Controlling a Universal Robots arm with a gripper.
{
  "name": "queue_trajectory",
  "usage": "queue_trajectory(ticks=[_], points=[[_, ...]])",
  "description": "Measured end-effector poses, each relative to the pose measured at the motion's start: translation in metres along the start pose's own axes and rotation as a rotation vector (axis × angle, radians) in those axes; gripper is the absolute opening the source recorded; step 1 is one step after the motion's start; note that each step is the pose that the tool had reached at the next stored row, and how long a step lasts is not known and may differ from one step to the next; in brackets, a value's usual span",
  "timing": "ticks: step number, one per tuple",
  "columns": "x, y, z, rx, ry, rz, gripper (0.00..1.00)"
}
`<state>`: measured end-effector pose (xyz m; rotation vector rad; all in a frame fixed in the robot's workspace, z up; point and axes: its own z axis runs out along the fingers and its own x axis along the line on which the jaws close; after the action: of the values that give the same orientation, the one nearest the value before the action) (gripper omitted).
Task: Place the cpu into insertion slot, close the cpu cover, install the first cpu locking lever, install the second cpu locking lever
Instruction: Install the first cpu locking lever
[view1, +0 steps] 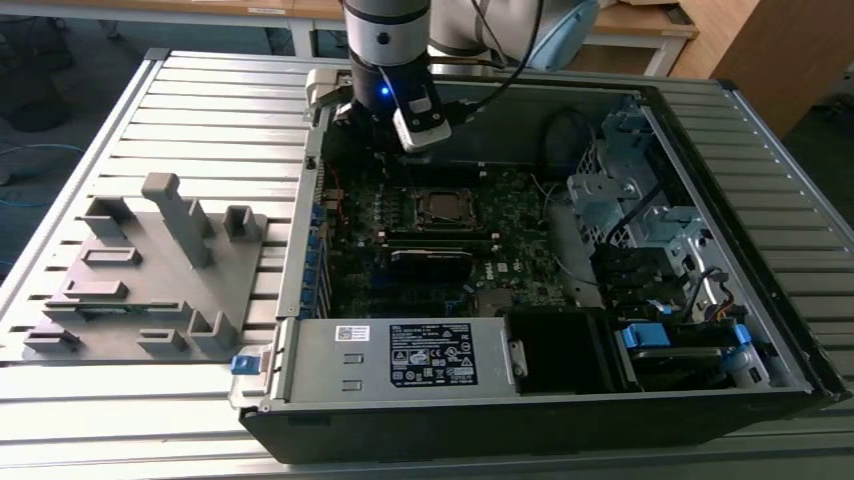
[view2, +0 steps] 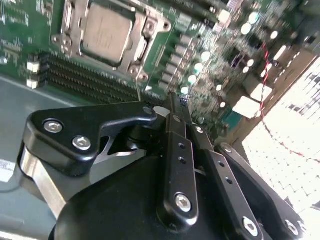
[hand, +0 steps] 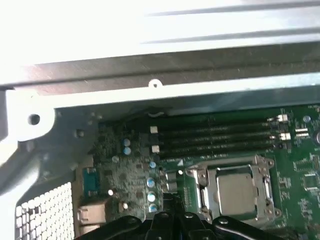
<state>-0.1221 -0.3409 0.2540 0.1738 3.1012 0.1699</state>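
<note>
Cpu (view2: 102, 32) seated under closed cpu cover (view2: 69, 27); gripper (view2: 174, 102) hovering nr it, jaws pinched together, empty.

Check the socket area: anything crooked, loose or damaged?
Nothing stands out. The cpu sits flat and square in the insertion slot, with the cpu cover lying down around it. The gripper, shut, hangs above the circuit board beside it.

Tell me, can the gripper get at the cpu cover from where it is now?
Probably yes: the gripper hangs close above the board, beside the cpu cover, with nothing standing between them.
</note>
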Motion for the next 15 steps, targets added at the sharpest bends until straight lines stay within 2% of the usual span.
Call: queue_trajectory(ticks=[2,4,8,13,15], points=[[0.0015,-0.0004,-0.0001,-0.0206,0.0023,0.001,0.10],[0.0025,-0.0008,0.0000,-0.0479,0.0054,0.002,0.10],[0.0026,-0.0013,0.0001,-0.1102,0.0121,0.004,0.10],[0.0026,-0.0013,0.0001,-0.1311,0.0145,0.005,0.10],[0.0026,-0.0013,0.0001,-0.1525,0.0169,0.006,0.10]])
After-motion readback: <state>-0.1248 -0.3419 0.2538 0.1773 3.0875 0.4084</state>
